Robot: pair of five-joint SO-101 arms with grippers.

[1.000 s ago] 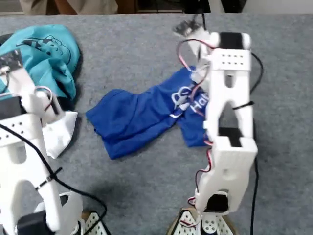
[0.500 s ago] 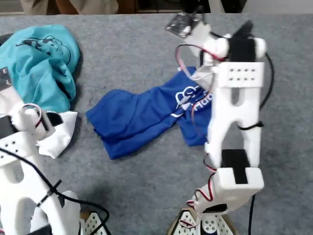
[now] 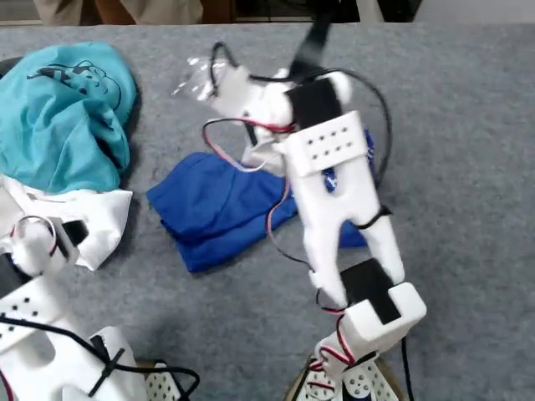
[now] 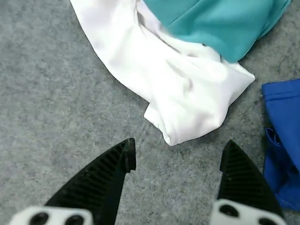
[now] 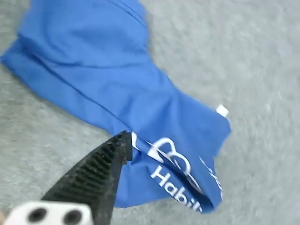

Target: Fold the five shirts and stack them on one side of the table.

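Observation:
A crumpled blue shirt (image 3: 213,209) with white print lies mid-table; the right wrist view shows the blue shirt (image 5: 103,70) from close above. My right arm (image 3: 330,167) stretches across it, with my right gripper (image 3: 199,77) above the shirt near its far edge. At the far left a teal shirt (image 3: 71,109) lies bunched on top of a white shirt (image 3: 100,221). My left gripper (image 4: 176,161) hangs open over bare table, just short of the white shirt (image 4: 187,79), holding nothing. The left arm (image 3: 33,309) sits low at the near left corner.
The grey felt table top (image 3: 468,125) is bare on its right half and along the near edge. Both arm bases stand at the near edge. The teal shirt (image 4: 220,23) and a blue shirt corner (image 4: 286,140) border the left wrist view.
My right arm has swung left across the blue shirt, carrying its gripper from the far middle toward the left. The left arm has pulled back toward the near edge.

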